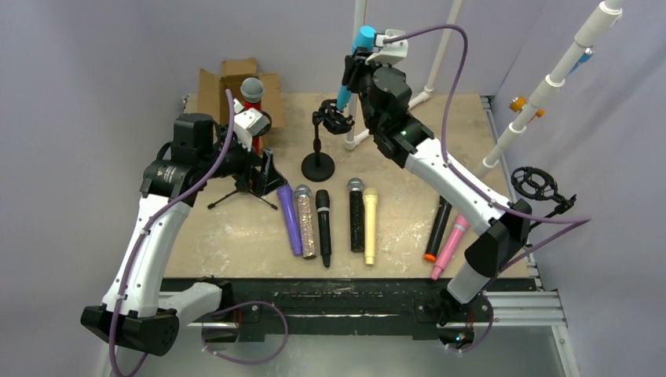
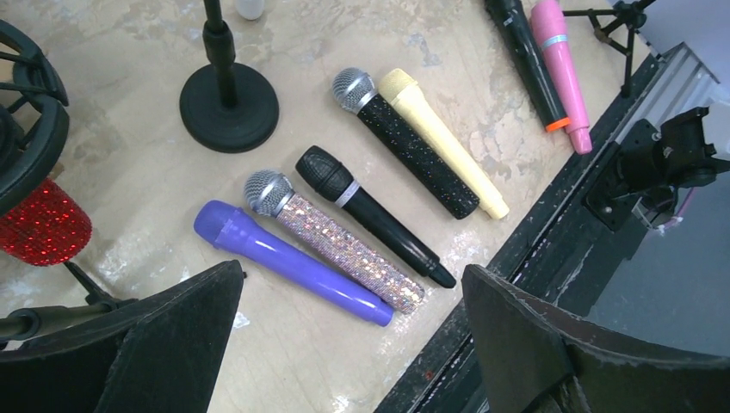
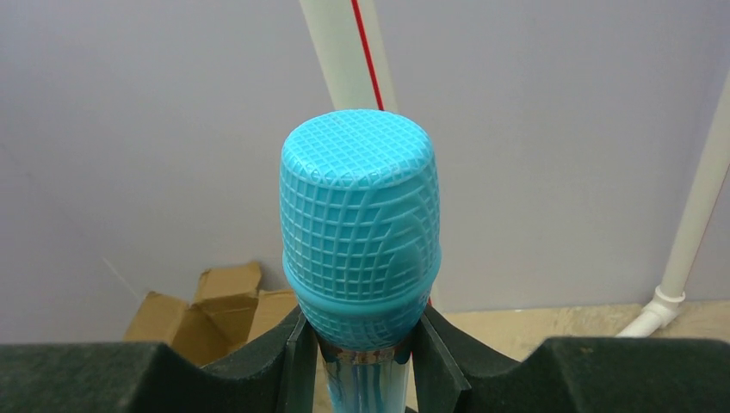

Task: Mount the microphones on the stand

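Right gripper [image 3: 361, 348] clamped on light blue microphone [image 3: 360, 232] just below head, upper centre of top view. Mic's lower end at shock mount [image 1: 334, 119] of round-base stand [image 1: 318, 166]; whether seated, cannot tell. Left gripper [image 1: 265, 174] spread wide, empty, left of centre beside tripod stand [image 1: 242, 193] carrying red glitter microphone [image 1: 252, 98]. Row of microphones [image 1: 323, 226] flat mid-table; pink microphone [image 1: 448, 247] lower right.

Bright, even light, soft shadows, all views sharp
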`<state>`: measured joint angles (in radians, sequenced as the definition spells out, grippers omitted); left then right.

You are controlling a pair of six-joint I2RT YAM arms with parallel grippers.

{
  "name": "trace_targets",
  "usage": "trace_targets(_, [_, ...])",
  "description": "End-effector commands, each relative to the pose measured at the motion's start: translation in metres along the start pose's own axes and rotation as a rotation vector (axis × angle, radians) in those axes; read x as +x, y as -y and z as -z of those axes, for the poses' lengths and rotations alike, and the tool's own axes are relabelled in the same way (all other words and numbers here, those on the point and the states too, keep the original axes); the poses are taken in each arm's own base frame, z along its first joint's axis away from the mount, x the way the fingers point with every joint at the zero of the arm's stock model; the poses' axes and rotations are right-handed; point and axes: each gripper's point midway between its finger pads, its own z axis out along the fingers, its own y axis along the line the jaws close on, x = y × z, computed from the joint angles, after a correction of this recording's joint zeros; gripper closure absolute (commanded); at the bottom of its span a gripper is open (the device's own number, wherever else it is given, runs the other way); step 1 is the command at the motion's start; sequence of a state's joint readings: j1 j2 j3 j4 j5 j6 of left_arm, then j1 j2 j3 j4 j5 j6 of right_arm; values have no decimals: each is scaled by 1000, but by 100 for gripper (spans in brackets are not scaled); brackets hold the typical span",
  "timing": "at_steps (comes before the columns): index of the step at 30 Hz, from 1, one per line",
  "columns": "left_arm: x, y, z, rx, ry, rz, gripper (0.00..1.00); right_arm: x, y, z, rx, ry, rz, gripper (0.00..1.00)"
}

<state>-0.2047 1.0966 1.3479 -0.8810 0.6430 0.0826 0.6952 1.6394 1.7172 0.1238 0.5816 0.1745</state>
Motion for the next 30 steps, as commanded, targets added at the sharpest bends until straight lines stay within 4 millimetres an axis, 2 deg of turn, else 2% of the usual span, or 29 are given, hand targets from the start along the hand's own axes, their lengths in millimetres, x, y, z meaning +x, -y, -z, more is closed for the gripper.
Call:
trace_targets(1, [-8, -4, 3, -35, 27, -46, 0, -6, -2, -17, 0, 61, -33, 100])
trace_targets(8, [-8, -2, 8, -41, 17, -49, 0, 39, 5, -18, 15, 7, -37, 100])
trace_targets(20, [4, -10, 13, -102, -10, -57, 0, 66, 17, -13, 60, -36, -55, 100])
trace_targets(23, [8, -11, 12, -107, -17, -50, 0, 77, 14, -11, 84, -49, -56, 100])
trace_targets(26, [10, -13, 11, -116, -23, -46, 0, 90, -1, -4, 111, -54, -34, 100])
trace_targets(30, [13, -14, 13, -126, -28, -46, 0, 98, -8, 1, 180, -55, -46, 100])
